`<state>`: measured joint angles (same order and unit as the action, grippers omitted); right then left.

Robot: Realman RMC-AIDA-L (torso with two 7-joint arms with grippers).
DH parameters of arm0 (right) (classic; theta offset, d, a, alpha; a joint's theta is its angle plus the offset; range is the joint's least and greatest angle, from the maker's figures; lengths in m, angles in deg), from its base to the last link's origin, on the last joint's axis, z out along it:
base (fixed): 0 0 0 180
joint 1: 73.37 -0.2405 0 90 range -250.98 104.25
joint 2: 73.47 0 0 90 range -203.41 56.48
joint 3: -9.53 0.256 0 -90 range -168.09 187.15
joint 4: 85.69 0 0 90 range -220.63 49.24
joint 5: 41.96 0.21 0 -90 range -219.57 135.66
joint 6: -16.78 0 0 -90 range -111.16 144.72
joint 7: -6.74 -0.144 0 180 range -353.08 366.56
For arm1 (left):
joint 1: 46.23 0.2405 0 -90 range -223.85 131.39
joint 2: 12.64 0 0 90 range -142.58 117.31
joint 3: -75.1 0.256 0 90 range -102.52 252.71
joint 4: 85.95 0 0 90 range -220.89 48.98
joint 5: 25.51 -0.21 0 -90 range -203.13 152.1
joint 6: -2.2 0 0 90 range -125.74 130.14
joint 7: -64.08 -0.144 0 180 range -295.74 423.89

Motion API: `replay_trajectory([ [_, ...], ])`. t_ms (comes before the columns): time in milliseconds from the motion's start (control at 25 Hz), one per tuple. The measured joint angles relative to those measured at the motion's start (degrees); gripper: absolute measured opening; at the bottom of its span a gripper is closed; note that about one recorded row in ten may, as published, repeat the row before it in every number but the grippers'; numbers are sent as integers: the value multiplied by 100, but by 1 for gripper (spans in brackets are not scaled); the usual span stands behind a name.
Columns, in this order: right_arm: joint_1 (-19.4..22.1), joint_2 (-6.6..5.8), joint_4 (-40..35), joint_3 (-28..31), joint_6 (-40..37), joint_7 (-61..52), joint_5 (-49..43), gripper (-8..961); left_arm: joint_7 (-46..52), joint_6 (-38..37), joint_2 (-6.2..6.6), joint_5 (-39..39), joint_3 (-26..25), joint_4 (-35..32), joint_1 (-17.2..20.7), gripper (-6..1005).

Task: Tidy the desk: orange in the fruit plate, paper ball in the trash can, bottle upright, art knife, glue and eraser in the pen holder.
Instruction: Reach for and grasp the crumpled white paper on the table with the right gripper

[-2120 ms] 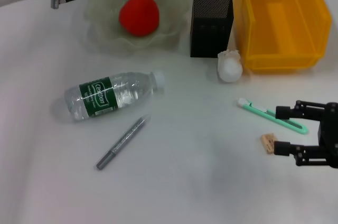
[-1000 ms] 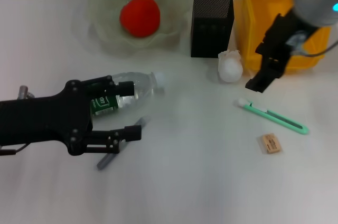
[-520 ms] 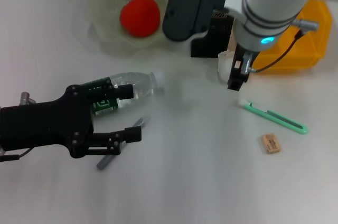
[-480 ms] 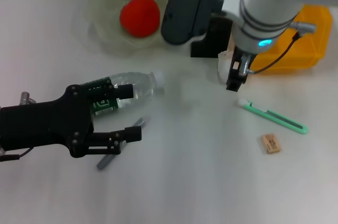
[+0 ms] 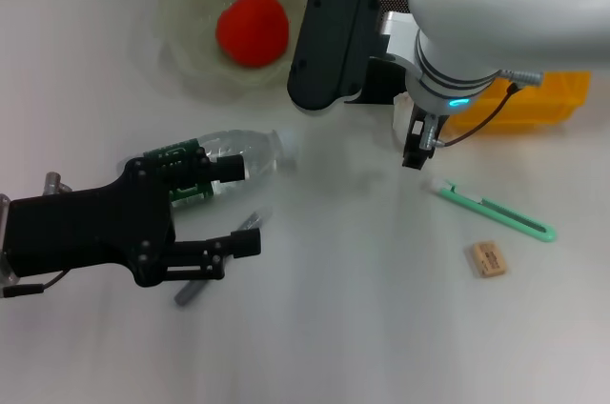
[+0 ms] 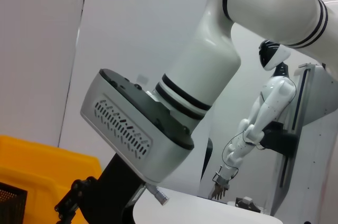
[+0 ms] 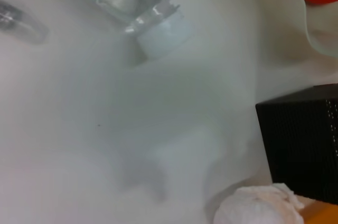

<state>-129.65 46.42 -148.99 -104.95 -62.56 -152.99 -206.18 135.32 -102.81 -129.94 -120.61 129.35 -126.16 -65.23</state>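
Right now the left gripper (image 5: 240, 204) is held well above the table with its fingers spread wide, one finger above the bottle (image 5: 214, 164) near its neck, the other over the grey pen (image 5: 221, 258). Bottle lies on its side, white cap (image 7: 161, 35) pointing toward the pen holder (image 5: 381, 51). Orange (image 5: 252, 29) is already in the fruit plate (image 5: 181, 13).

Right gripper hangs above the paper ball (image 5: 408, 120), its fingers open. Paper ball rests just beside the pen holder and the yellow trash can (image 5: 543, 99). Art knife (image 5: 494, 210) and eraser (image 5: 487, 258) lie apart on the robot's right.

Likely step: grab the paper ball with the right gripper. Best to centre the jaws across the ball, keep the pen holder out of the pinch, close firmly, then lift slowly.
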Motion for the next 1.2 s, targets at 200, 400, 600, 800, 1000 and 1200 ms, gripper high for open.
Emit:
replay_trajectory([
  [200,-9,0,349,2,353,-7,-9,785,-63,7,-35,0,-31,70,9,837],
  [400,-21,0,538,-79,596,-20,-49,764,-85,1,-48,12,-39,83,12,838],
  [600,-3,0,620,-115,752,-24,-89,737,-86,7,-58,16,-39,90,-2,838],
  [800,-28,0,778,-172,912,-25,-59,710,-86,16,-64,16,-39,113,-2,838],
  [1000,-26,0,820,-173,983,-25,80,684,-85,24,-65,17,-39,162,-9,838],
  [1200,-37,-1,837,-187,990,2,218,657,-85,45,-65,14,-46,170,-8,838],
])
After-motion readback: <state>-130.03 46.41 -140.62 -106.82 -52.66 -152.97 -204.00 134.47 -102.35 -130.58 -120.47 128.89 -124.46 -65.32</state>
